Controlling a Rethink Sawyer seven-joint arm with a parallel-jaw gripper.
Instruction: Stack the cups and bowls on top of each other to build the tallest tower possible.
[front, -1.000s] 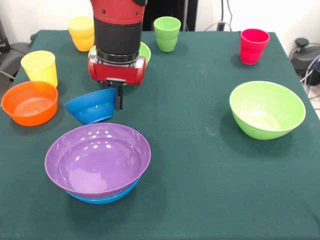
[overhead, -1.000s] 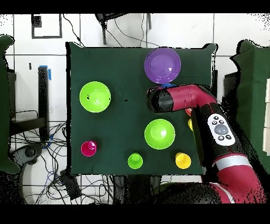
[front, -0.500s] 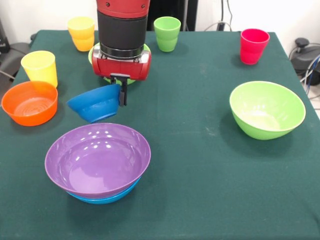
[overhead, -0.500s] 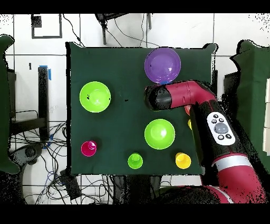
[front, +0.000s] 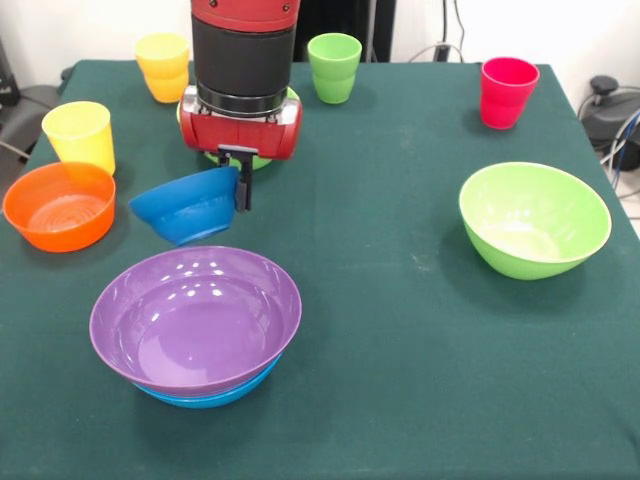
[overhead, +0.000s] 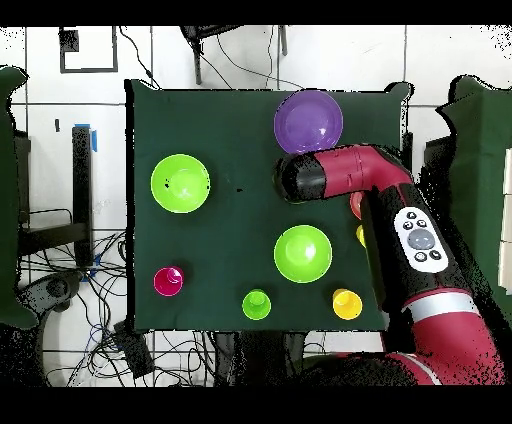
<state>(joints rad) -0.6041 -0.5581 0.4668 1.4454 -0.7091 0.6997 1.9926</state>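
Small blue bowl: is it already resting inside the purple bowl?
No. The small blue bowl hangs tilted from the gripper, clear of the purple bowl in front of it.

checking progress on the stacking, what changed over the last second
The end effector, shut on the small blue bowl's rim, lifted it clear of the table; it hangs tilted behind the purple bowl. The overhead view shows the arm shifted toward that purple bowl. The orange bowl, green bowls and cups stayed put.
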